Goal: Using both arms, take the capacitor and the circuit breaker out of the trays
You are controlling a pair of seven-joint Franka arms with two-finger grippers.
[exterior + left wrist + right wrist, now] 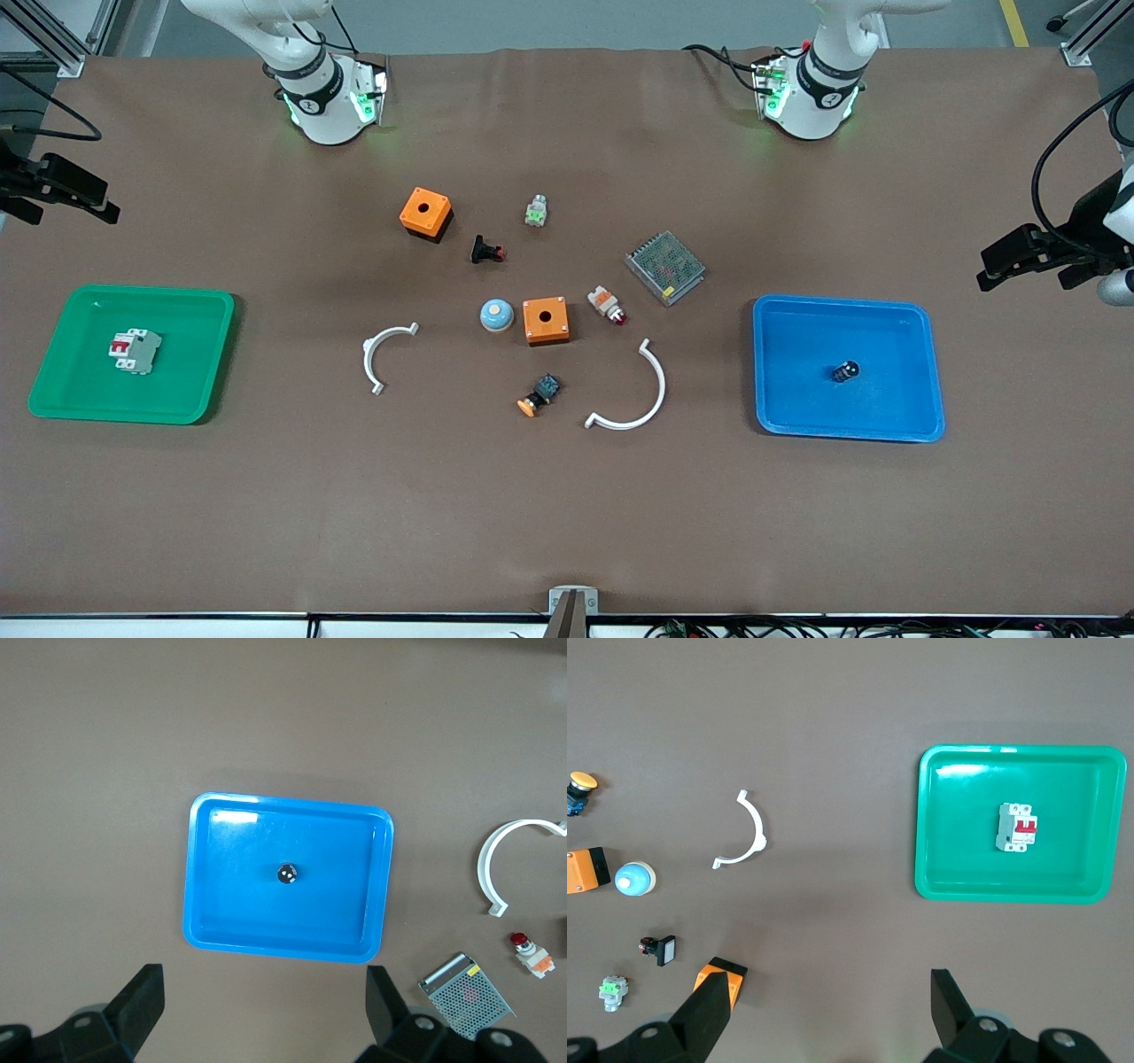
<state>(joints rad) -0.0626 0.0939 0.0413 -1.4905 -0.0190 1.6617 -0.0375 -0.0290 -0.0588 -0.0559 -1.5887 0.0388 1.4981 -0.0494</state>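
Breaker and capacitor rest in their trays as both claws hang wide and empty.

The breaker (135, 351) lies in the green tray (53, 390) at the right arm's end of the bench (567, 514), the right claw (53, 182) raised apart from it. The capacitor (845, 371) sits mid-blue tray (780, 416); the left claw (1032, 252) is raised clear above that end.

Brown matte table cover (266, 514) spans nearly the whole front view, slightly wrinkled along the edge by the robot bases. Grey floor strip above it, with a yellow line (1014, 22) toward the left arm's end. Aluminium frame posts (53, 40) stand at both upper corners. A white table edge with loose cables (709, 627) runs along the bottom, with a small metal bracket (573, 601) at its centre. Lighting is even, shadows soft.
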